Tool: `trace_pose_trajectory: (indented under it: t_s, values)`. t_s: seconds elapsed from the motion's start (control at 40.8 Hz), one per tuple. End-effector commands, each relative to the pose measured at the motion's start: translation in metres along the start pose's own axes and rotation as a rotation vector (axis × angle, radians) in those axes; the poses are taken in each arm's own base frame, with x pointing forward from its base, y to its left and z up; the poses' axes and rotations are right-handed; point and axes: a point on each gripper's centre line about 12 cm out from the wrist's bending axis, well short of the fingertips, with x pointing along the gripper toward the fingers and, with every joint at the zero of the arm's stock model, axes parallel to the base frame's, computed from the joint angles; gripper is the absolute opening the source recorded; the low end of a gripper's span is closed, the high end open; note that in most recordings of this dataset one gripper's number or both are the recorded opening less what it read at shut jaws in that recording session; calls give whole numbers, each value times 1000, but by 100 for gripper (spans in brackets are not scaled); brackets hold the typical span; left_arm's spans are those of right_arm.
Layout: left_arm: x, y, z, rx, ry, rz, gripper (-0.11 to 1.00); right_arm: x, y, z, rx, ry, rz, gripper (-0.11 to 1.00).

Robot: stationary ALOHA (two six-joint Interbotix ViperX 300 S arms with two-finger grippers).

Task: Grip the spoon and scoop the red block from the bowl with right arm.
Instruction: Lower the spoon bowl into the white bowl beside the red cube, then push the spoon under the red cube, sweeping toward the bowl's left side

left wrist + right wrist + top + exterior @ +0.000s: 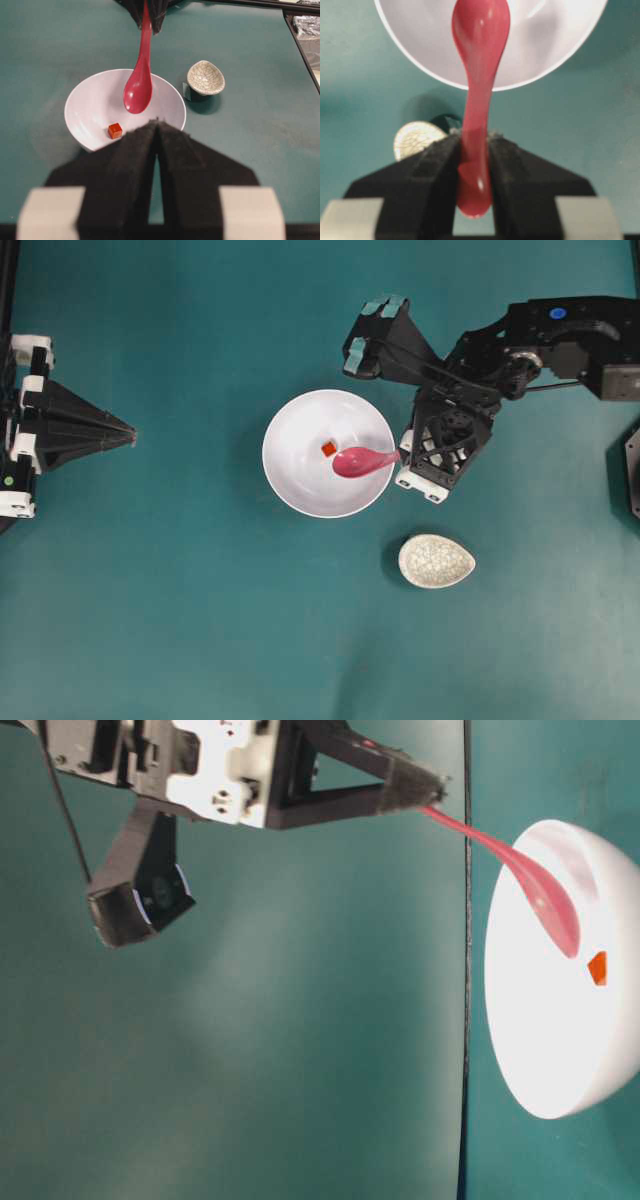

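Observation:
The white bowl (300, 490) sits mid-table with the small red block (328, 449) inside it. My right gripper (400, 452) is shut on the handle of the pink spoon (362, 461), just right of the bowl's rim. The scoop hangs over the bowl's inside, right of the block and apart from it. In the right wrist view the spoon (479, 60) runs from between my fingers (436, 160) out over the bowl (545, 55). In the left wrist view the block (115, 130) lies below the spoon's scoop (138, 92). My left gripper (130, 436) rests at the far left, shut and empty.
A small speckled egg-shaped dish (436, 561) stands on the teal table below and right of the bowl, close under the right arm. The right arm's black links (540, 345) stretch in from the upper right.

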Motion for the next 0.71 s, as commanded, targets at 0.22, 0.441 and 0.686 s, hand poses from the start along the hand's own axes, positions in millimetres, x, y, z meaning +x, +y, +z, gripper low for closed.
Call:
trace_pose_trajectory:
  t_s: [0.22,0.441,0.686]
  values:
    - [2,-1,7,2,-15,-1,0,0,0,9,-29,-22,-26,23]
    - [1,-1,7,2,-17,-3,0,10,-3,11,-31,-10,-38,23]
    - [2,-1,7,2,-15,-1,0,20,-4,18,-33,-30,-44,23]
